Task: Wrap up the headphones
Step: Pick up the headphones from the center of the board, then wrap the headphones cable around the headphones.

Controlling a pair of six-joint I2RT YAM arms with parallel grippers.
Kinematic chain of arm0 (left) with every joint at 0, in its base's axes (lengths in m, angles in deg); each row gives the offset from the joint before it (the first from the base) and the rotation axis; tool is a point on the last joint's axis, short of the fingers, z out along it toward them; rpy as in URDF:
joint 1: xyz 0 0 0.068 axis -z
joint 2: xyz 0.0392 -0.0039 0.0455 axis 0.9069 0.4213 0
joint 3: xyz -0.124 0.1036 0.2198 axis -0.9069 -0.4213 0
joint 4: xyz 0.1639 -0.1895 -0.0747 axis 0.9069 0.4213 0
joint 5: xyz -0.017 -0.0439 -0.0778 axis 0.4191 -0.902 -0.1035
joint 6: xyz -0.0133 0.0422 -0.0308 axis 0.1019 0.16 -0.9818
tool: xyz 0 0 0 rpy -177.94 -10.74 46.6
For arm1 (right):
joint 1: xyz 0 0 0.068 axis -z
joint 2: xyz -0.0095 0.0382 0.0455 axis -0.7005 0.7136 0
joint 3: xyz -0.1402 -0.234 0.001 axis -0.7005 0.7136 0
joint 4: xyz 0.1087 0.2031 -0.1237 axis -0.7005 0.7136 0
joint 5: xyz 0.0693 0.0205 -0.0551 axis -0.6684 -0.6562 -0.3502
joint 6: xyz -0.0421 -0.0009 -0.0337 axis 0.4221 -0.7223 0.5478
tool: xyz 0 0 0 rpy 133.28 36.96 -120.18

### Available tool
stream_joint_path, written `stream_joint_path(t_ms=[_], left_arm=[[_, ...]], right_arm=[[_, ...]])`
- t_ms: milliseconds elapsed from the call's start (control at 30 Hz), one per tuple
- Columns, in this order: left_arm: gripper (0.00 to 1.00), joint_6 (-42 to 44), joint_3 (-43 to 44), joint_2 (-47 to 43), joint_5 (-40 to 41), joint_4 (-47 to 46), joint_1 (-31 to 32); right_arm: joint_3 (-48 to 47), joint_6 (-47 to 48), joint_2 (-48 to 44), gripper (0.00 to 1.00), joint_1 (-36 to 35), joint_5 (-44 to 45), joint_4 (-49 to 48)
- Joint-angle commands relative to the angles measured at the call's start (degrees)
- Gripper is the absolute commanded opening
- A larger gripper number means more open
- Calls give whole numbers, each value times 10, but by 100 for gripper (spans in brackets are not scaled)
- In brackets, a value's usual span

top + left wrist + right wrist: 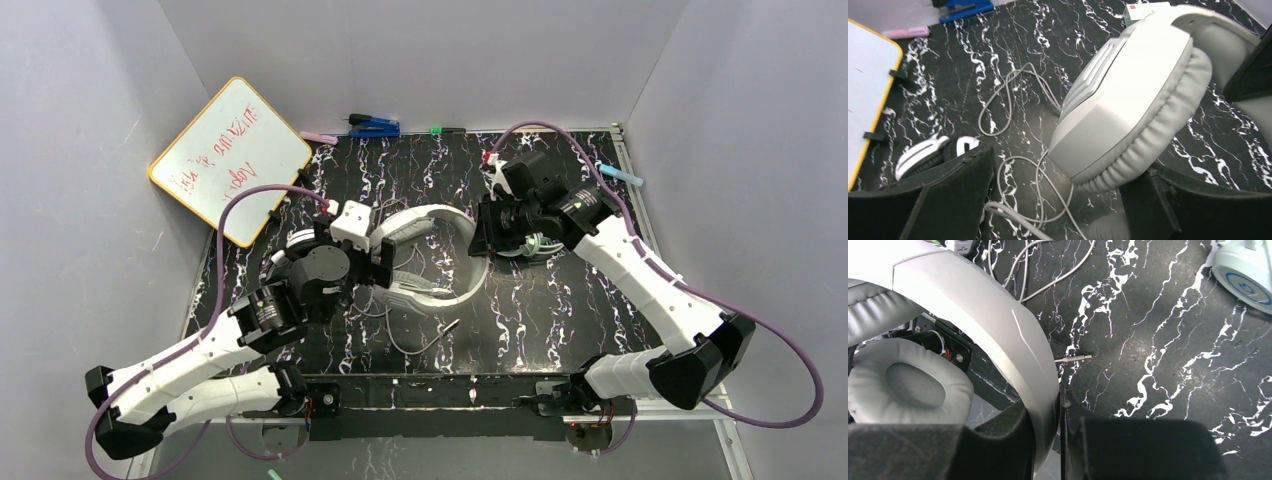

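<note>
Top external view, left to right: left gripper [378, 263] spread wide around one earcup [1128, 110] of the light grey headset [445, 213], mid-table [560, 310], not pinching it; right gripper [487, 233] closed on its headband [998, 325]. Risk: held at one point only, the headset may pivot or slip, dragging the loose grey cable [998, 100]. Left wrist shows the cable loops; right wrist shows the jack plug [1080, 358] lying free.
</note>
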State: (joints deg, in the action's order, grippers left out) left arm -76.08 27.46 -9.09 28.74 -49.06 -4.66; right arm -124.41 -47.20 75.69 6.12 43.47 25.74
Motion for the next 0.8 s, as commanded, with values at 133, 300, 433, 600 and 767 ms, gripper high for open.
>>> stream_joint_path(t_ms=[133, 300, 433, 600, 767], left_arm=[[89, -113, 9, -46, -20, 156, -6], [92, -129, 32, -90, -34, 155, -6], [93, -113, 64, -101, -62, 188, -6], [93, -136, 0, -108, -48, 185, -6], [93, -170, -118, -146, -15, 69, -6]], right_arm=[[-62, 3, -34, 16, 24, 60, 23], [-74, 9, -44, 17, 27, 103, 58], [-86, 8, -54, 16, 29, 130, 76], [-155, 1, -59, 16, 30, 130, 109], [-244, -3, -70, 16, 30, 133, 136]])
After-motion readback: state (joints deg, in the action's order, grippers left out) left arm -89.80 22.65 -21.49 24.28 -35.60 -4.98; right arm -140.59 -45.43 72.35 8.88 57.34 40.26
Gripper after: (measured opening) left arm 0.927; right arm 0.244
